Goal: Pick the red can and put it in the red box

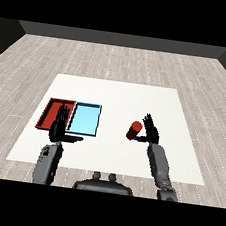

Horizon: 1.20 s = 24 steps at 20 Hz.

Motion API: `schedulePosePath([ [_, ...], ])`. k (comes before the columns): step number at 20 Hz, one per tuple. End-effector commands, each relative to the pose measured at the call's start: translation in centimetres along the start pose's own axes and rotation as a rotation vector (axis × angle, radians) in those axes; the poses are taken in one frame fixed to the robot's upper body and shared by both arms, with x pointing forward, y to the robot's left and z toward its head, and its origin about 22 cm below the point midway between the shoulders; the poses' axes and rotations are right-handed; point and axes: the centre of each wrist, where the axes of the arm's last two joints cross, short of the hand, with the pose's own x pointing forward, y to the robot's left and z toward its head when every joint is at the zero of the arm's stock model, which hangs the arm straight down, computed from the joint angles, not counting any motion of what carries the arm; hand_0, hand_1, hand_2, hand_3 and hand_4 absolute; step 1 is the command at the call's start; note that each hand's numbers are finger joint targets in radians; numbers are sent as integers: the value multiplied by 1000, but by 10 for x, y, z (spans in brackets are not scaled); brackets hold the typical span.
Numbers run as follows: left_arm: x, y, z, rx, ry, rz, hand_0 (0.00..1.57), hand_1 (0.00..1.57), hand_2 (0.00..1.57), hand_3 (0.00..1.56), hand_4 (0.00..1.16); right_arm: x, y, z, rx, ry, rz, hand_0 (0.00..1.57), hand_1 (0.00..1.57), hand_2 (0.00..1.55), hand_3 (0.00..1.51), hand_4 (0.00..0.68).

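Right hand (150,131) of mine stands over the white table (137,98), on the right part of it, with the fingers straight and pointing up and away from me. It is open and it holds nothing. The thumb side is turned to the red can (134,130), which is just beside the hand on its left; I cannot tell if the thumb really touches the can or only comes very close to it.

The red can is upright. Its long axis stands upright and does not lie flat: the round top end points up and the lower end points down. Whether the lower end rests on the table, I cannot say with certainty.

My left hand (60,128) is also open, fingers straight and pointing away from me, thumb stretched out to the right. It is in front of the near edge of the red tray (48,111) and covers a part of it. The light blue tray (85,119) lies directly at the right side of the red tray, touching it. The can is well apart from the red tray, with the light blue tray between them.
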Motion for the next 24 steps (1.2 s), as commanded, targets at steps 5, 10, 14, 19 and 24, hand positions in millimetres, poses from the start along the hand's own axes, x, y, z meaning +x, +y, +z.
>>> schedulePosePath([
  [5, 19, -9, 15, 11, -2, -14, 0, 0, 0, 0, 0, -16, 20, -9, 25, 24, -20, 0, 0, 0, 0, 0],
  [10, 23, -10, -3, 5, 1, -18, 0, 0, 0, 0, 0, -26, 15, -5, 13, 26, -46, 0, 0, 0, 0, 0],
  [14, 5, -13, 13, 4, -3, -11, 0, 0, 0, 0, 0, -27, 15, -14, 36, 51, -84, 0, 0, 0, 0, 0],
  [19, 16, -13, 8, -7, -6, -3, 0, 0, 0, 0, 0, -32, 38, -20, 44, 31, -74, 0, 0, 0, 0, 0],
  [24, 8, 3, -5, 5, 8, 5, 0, 0, 0, 0, 0, -30, 31, -30, 47, 66, -52, 0, 0, 0, 0, 0],
])
